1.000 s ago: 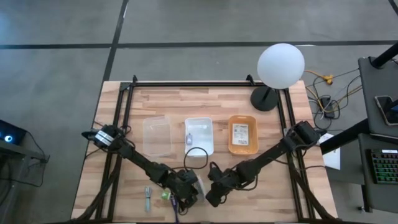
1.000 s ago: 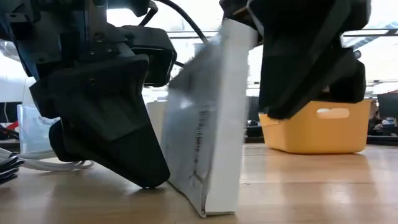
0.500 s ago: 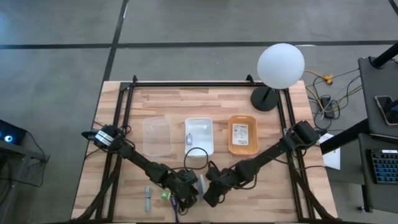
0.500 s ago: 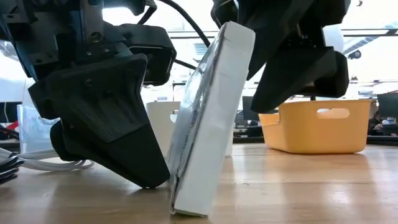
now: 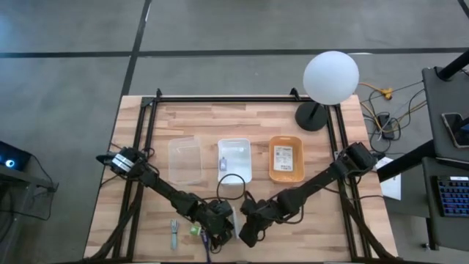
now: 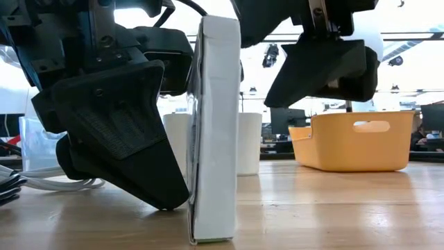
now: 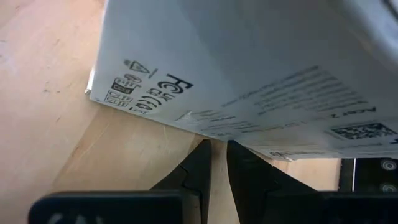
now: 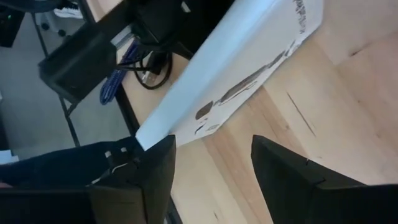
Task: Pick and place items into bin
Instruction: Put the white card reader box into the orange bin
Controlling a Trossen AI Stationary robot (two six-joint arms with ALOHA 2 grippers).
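Between claws, white packet [image 6: 215,132] now upright

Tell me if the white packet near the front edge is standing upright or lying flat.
Upright. In the low view the white packet stands on its narrow edge on the table, sides vertical.

Both arms are stretched low toward the table's near edge, around six o'clock in the high view. The left arm is angled in from nine o'clock, and the left gripper [image 5: 220,222] is pressed to the tabletop with its fingers [image 7: 200,167] brought almost together. The right arm is angled in from three o'clock. The right gripper [image 5: 248,229] is held just beside the left one, lifted above the surface, its fingers [image 8: 283,168] spread well apart.
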